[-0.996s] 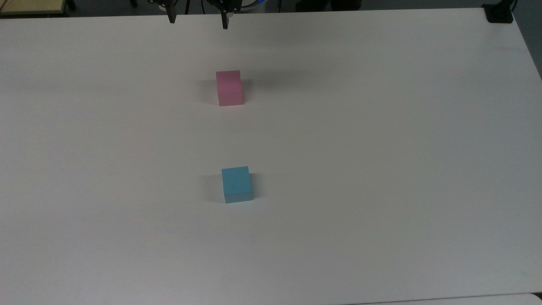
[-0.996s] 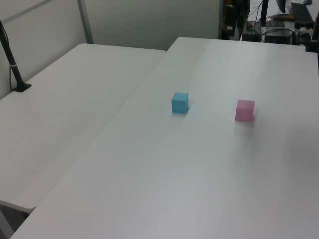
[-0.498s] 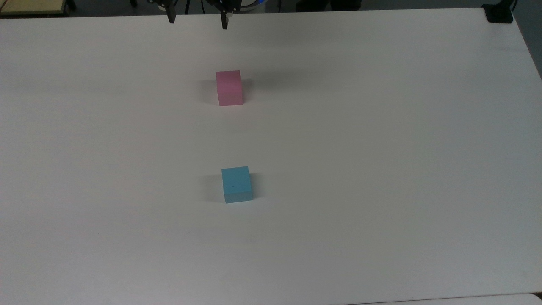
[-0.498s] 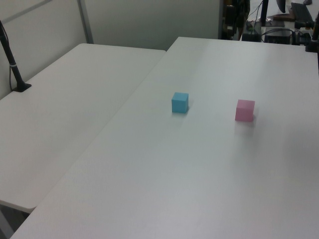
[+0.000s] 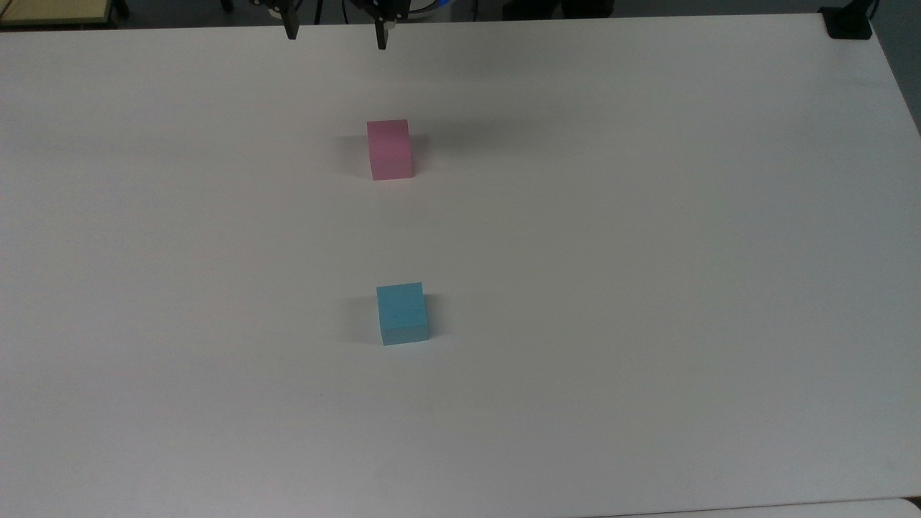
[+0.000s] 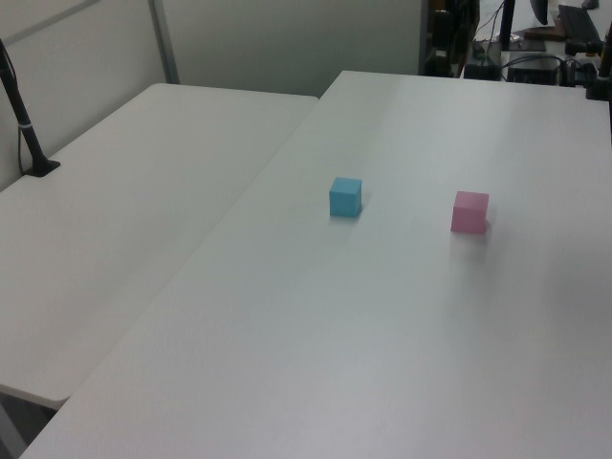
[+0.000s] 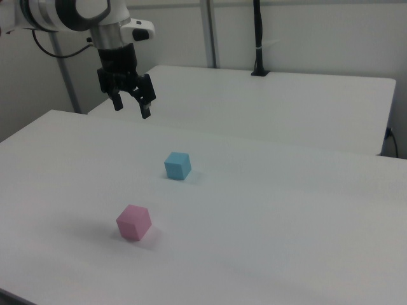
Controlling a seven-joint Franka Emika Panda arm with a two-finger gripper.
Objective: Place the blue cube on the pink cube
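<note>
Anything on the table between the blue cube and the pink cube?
Nothing: in the top view, bare white table separates the blue cube from the pink cube.

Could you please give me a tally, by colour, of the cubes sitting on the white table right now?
Blue cube: 1
Pink cube: 1
Total: 2 cubes, standing apart on the white table.

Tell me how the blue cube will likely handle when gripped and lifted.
The blue cube has flat faces and sits square on the table, so it probably won't roll. Its matte surface suggests little slipping. It looks light, perhaps foam.
</note>
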